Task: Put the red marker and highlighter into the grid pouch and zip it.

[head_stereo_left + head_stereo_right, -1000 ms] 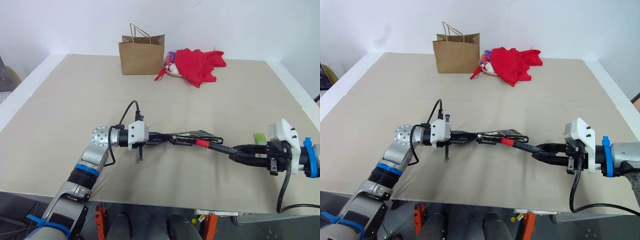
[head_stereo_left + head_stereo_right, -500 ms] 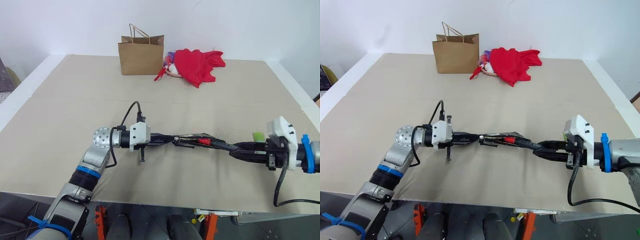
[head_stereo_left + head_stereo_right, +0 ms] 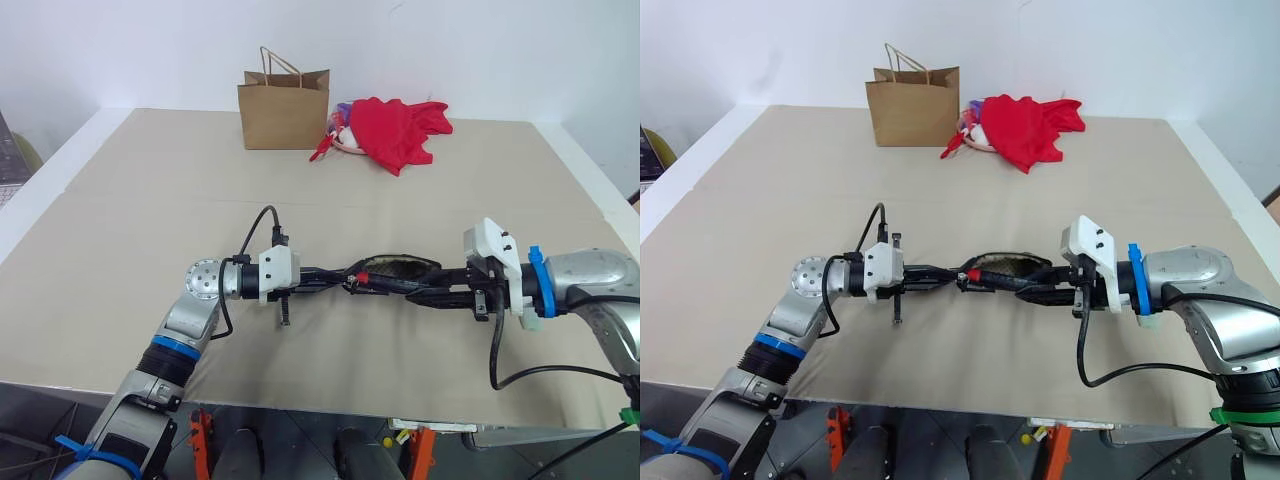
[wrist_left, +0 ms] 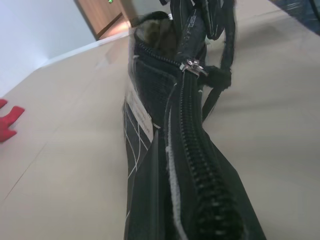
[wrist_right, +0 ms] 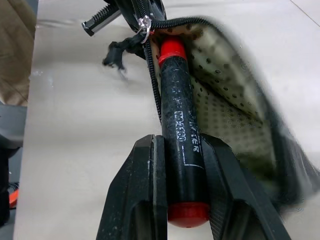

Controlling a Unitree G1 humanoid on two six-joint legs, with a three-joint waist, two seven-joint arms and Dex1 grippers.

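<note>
Table [image 3: 130, 230]: broad beige surface; all items lie on or above it.
Red cloth [image 3: 400, 128]: crumpled heap at the far edge, just right of the paper bag; unchanged from the earlier frames.
Paper bag [image 3: 284, 108]: plain brown, upright at the far edge, twin handles; no printing can be read on it.
Grid pouch [image 3: 392, 268]: black fabric with thin white lines, held above the near-centre of the table between the two arms. Its mouth gapes, showing a pale dotted lining in the right wrist view. A white label [image 4: 139, 116] sits on its side; the text on it is too blurred to read. The zipper teeth are closed along the part nearest the left gripper, with the silver slider [image 4: 193, 66] at the start of the open mouth.
Left gripper [image 3: 348, 279]: reaching rightward, fingers clamped tight on the left end of the pouch; position unchanged from a second ago.
Right gripper [image 5: 179, 175]: fingers narrowed around the barrel of the red marker, gripping near its rear end. It has travelled leftward since a second ago, when it stood well right of the pouch.
Red marker [image 5: 178, 120]: black barrel, red cap leading, red end plug behind. The cap now lies inside the pouch mouth beside the slider; earlier the cap was only at the pouch's right end. White print runs along the barrel; it cannot be made out with confidence.
Highlighter: seen earlier as a pale green stick on the table at right.
</note>
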